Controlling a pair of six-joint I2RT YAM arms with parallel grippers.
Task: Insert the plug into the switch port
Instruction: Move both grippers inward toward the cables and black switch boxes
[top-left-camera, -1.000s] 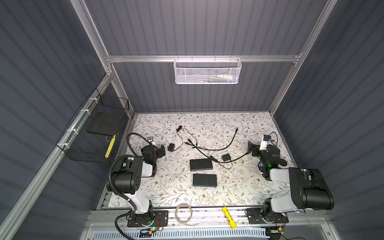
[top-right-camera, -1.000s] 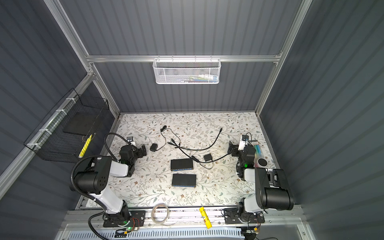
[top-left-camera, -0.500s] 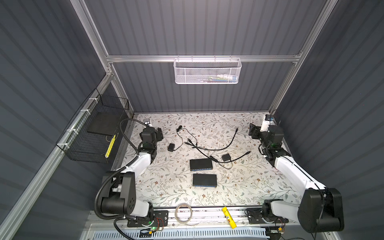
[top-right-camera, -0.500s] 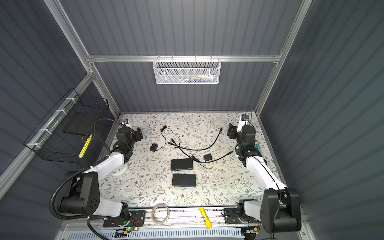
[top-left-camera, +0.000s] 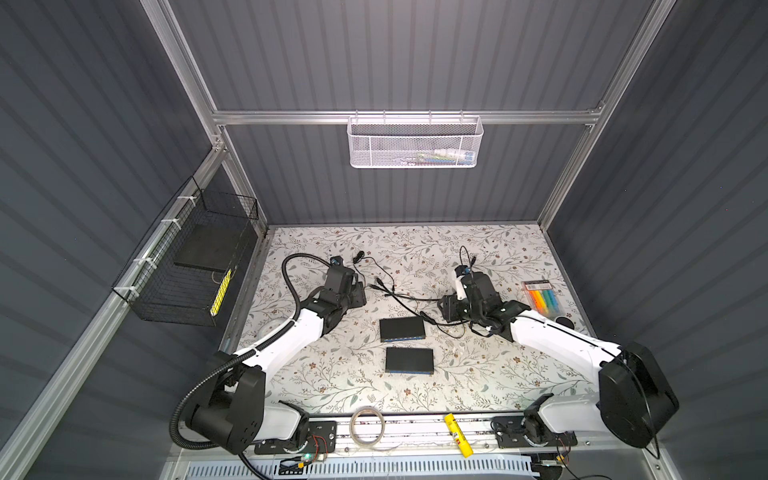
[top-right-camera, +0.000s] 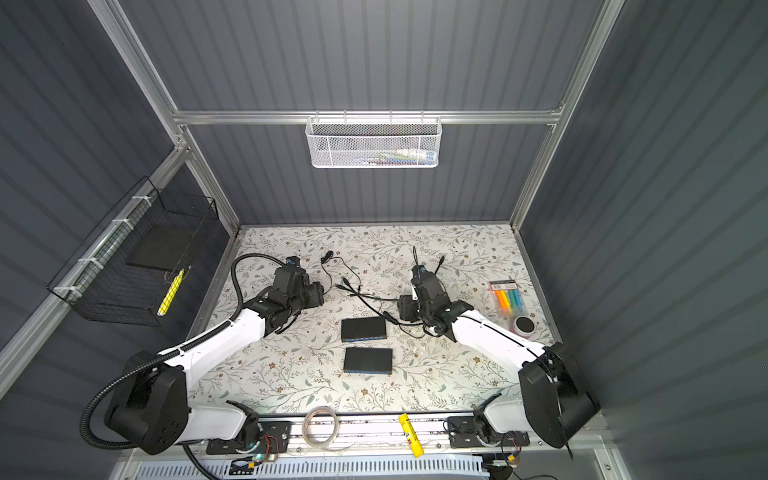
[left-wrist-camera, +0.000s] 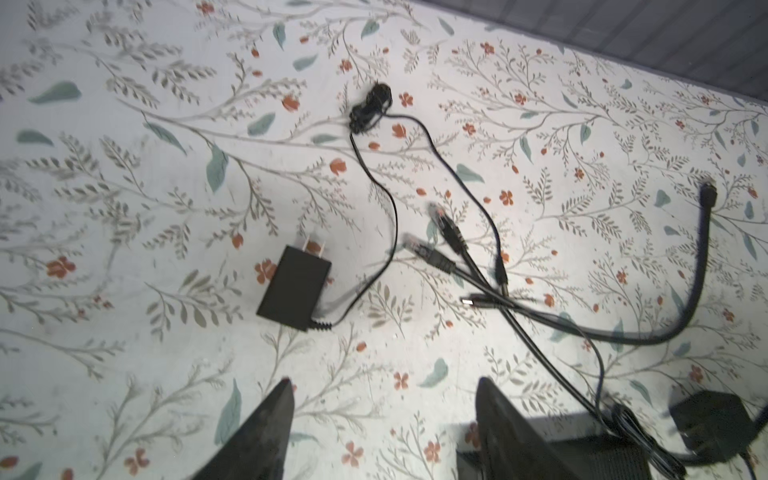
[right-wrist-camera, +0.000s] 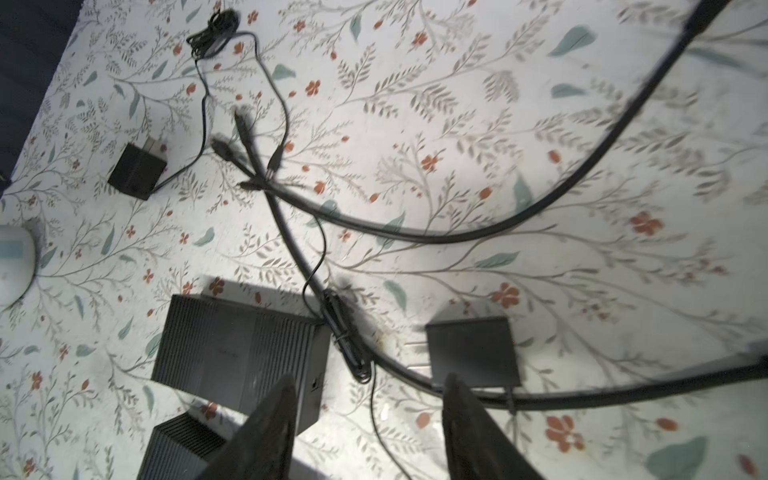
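L claw (left-wrist-camera: 384, 382) & R claw (right-wrist-camera: 370, 378) spread, empty, over floral table (top-left-camera: 478, 374); grey walls (top-left-camera: 415, 62).

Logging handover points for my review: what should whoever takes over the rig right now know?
Left gripper: open, empty, above the table by a power adapter.
Right gripper: open, empty, above the gap between the far switch and a second adapter.
Ethernet plugs lie loose on the table behind that switch.
Done: nothing grasped or inserted.
Left: grasp a plug, seat it in a switch port.
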